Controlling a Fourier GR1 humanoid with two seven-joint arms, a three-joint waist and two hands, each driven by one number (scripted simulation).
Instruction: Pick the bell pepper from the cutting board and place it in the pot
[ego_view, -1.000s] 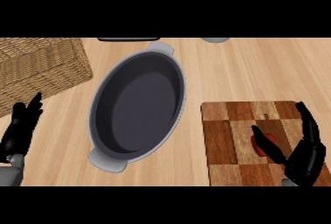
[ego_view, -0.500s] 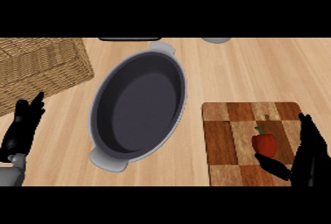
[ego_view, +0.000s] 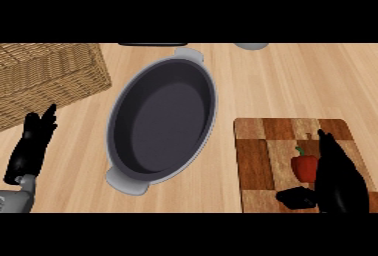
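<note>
1. we see the bell pepper (ego_view: 303, 166), red with a green stem, upright on the cutting board (ego_view: 258, 150) at the near right.
2. our right hand (ego_view: 338, 180) sits just right of it, fingers (ego_view: 326, 145) straight, thumb bent near it, not gripping.
3. the oval dark pot (ego_view: 125, 181) lies left of the board; our left hand (ego_view: 31, 149) rests open at the near left.

Bright, even light, with only faint soft shadows and no glare.
</note>
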